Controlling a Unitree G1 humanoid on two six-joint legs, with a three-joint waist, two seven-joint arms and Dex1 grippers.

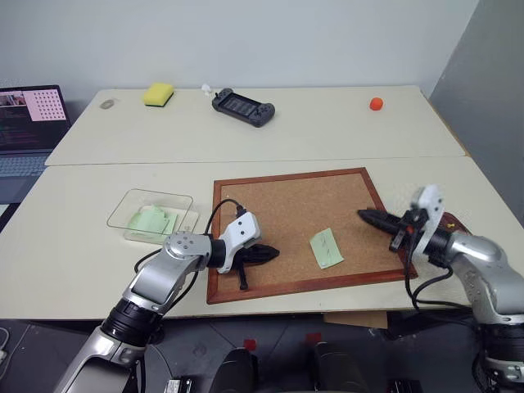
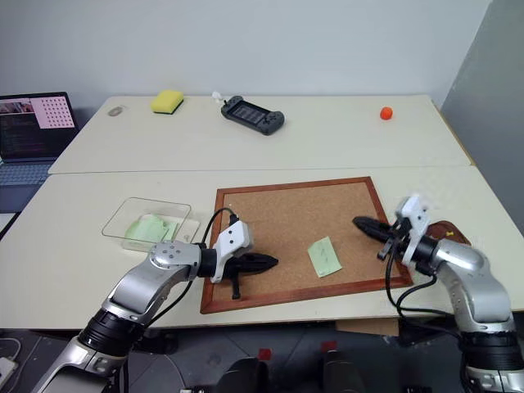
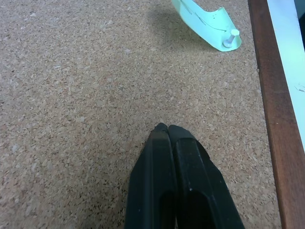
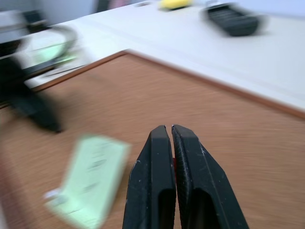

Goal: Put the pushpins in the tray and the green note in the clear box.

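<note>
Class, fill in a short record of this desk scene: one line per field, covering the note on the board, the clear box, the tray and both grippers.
Pale green paper note: lies on the cork board, a pale pushpin stuck through one curled end
Clear plastic box: on the table left of the board, green paper already inside
Dark red-brown tray: right of the board, behind the right arm
Left gripper: shut, over the cork
Right gripper: shut, with a bit of red between its fingers

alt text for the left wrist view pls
The left pincer, shut, points across a bare cork board. Beyond it lies a curled green note with a pale pushpin at its corner, near the board's wooden frame.
</note>
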